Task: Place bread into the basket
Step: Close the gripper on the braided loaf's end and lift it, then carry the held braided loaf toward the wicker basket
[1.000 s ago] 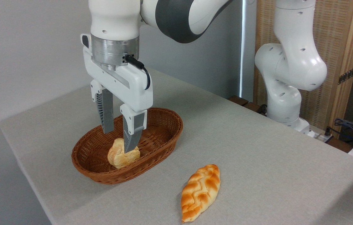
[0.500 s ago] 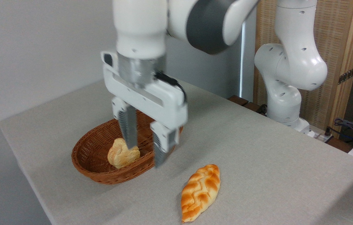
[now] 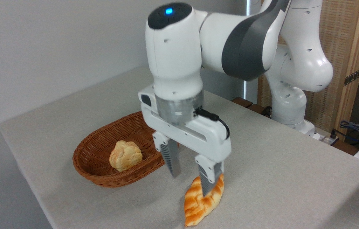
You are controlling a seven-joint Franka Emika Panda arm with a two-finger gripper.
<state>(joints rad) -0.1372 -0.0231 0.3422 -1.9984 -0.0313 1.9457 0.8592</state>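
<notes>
The hand (image 3: 191, 183) hangs at the lower centre of the frame with its two fingers (image 3: 170, 159) spread apart and pointing down, gripping nothing. The finger at the right of the frame overlaps the upper end of the bread (image 3: 198, 205) in the picture, while the other finger stands beside the loaf over bare tabletop (image 3: 278, 165); whether either fingertip touches the loaf cannot be told. The braided bread lies flat on the tabletop near the bottom edge, its long axis running from lower left to upper right. The basket (image 3: 93, 171) sits to the left of centre, apart from the bread, and holds a pale round bun (image 3: 125, 156) near its middle. The arm's white base (image 3: 289, 95) rises at the right.
</notes>
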